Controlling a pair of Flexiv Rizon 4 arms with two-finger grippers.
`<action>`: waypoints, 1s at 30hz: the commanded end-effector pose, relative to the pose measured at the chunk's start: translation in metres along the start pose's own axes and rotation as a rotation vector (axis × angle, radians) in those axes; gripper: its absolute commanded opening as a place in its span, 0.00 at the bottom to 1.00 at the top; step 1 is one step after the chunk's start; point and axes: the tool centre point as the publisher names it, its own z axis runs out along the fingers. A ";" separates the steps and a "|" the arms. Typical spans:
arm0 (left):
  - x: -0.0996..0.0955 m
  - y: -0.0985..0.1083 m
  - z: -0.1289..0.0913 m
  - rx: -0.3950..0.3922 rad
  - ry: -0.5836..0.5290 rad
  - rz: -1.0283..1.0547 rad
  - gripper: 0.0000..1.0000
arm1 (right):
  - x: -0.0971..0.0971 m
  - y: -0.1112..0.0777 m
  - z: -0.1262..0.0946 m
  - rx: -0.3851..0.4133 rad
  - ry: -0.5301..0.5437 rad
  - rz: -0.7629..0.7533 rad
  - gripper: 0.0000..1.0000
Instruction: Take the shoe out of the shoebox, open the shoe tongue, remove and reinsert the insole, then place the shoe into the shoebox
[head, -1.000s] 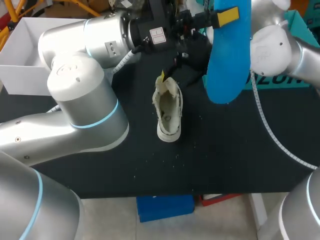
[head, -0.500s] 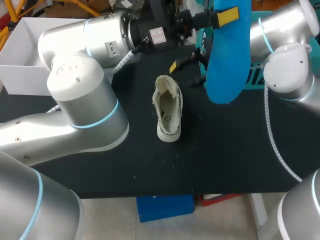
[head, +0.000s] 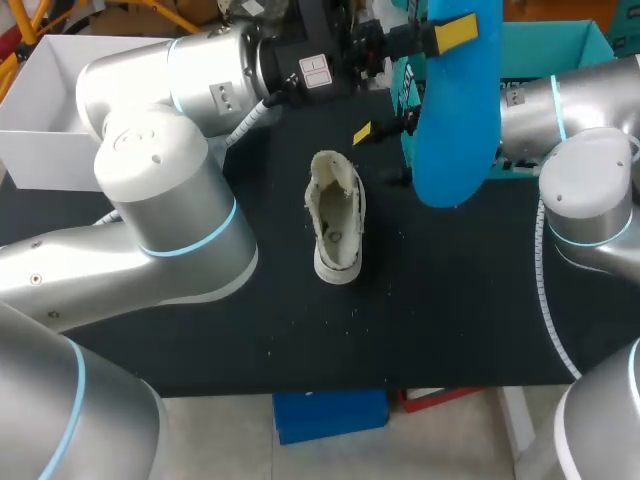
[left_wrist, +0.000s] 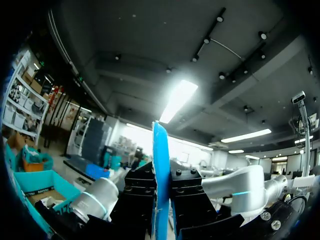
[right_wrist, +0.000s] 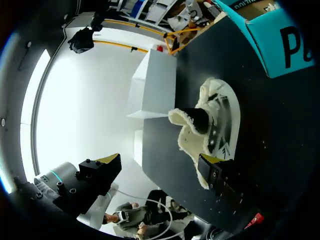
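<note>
One shoe (head: 336, 228) sits upright and open mid-worktop (head: 450, 300), my left claw (head: 440, 38) pinching its blue insole (head: 455, 110) aloft beside it, my spread right claw (head: 385, 150) just withdrawn from the shoe's rim toward the teal shoebox (head: 540, 45), so I judge reinsertion next.

Black table (head: 450, 300); white box (head: 45, 100) — far left corner.

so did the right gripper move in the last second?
Yes. The right gripper has backed away from the shoe, toward the teal shoebox. The shoe has stayed put.
</note>
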 end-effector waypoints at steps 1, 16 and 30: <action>0.001 0.001 0.002 0.001 -0.005 0.001 0.00 | -0.006 -0.005 -0.005 -0.019 0.115 0.026 1.00; -0.004 0.036 0.003 -0.179 0.046 0.493 0.00 | -0.009 -0.003 -0.012 -0.068 0.137 0.034 1.00; -0.013 0.060 -0.013 -0.160 0.053 0.410 0.00 | -0.009 -0.003 -0.012 -0.068 0.137 0.034 1.00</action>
